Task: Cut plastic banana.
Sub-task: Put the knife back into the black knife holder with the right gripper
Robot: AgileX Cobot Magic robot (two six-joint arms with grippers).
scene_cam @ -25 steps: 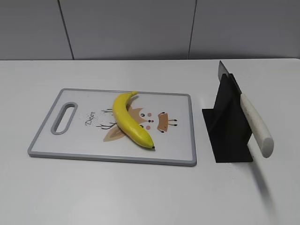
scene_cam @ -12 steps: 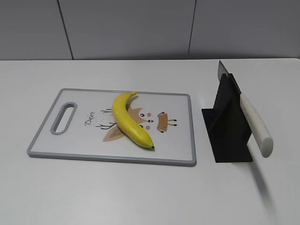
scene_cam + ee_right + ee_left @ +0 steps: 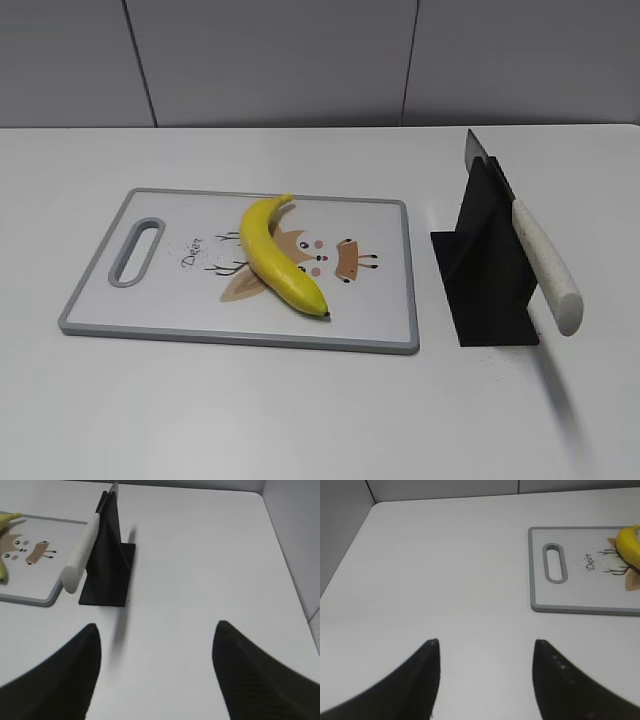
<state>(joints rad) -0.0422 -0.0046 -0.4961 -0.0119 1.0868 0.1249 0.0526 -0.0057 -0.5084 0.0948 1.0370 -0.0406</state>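
The plastic banana [image 3: 278,256] lies on a white cutting board with a grey rim [image 3: 100,290]; its dark tip points to the front right. Part of it shows in the left wrist view [image 3: 631,545] and a sliver in the right wrist view [image 3: 4,570]. A knife with a white handle [image 3: 545,265] rests tilted in a black stand [image 3: 485,275], also in the right wrist view [image 3: 82,550]. My left gripper [image 3: 486,642] is open and empty over bare table, left of the board. My right gripper [image 3: 156,626] is open and empty, near the stand's right front. Neither gripper shows in the exterior view.
The white table [image 3: 300,410] ends at a grey wall behind. The board has a handle slot [image 3: 137,250] at its left end. The table's right edge [image 3: 285,555] shows in the right wrist view.
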